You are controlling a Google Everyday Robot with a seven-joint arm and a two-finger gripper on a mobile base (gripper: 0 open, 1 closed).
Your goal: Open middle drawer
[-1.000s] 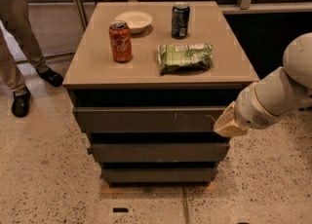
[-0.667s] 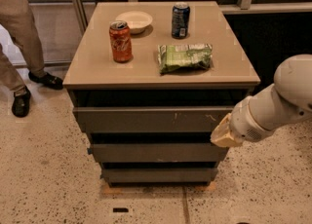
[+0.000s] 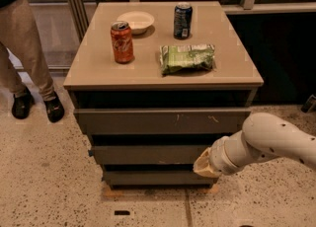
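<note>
I am seeing the pincer (image 3: pixel 201 165) sitting low at the right end of the middle drawer (image 3: pixel 148 154). Its tan tip is overlapping that front's lower right corner. Whether it is touching the front or hanging just before it, I cannot tell. Open or closed, I cannot tell either. The white arm (image 3: pixel 269 142) is coming in from the right of the middle drawer, sloping down toward it.

The middle drawer is sitting second in the stack of three, with a plain dark grey-brown front. A small blue tab (image 3: pixel 91 153) is showing at its left end. It is looking shut, with a dark gap above it.

Directly above the middle drawer the top drawer (image 3: pixel 163 121) is showing pale scratch marks toward its right. Directly below, the bottom drawer (image 3: pixel 153 176) is showing the shortest front. Under that a strip of wooden base (image 3: pixel 109 190) is peeking out on the speckled floor (image 3: pixel 49 191).

Well above the middle drawer the counter (image 3: pixel 94 70) is carrying four things:
- A red soda can (image 3: pixel 122 42) is standing upright above the middle drawer's left part.
- A white bowl (image 3: pixel 136 21) is lying farther back.
- A dark blue can (image 3: pixel 182 20) is standing upright at the back, over the middle drawer's right part.
- A green snack bag (image 3: pixel 187 58) is lying flat in front of that can.

Far left of the middle drawer a person (image 3: pixel 22 48) in tan trousers and black shoes (image 3: pixel 53 109) is standing beside the cabinet.
</note>
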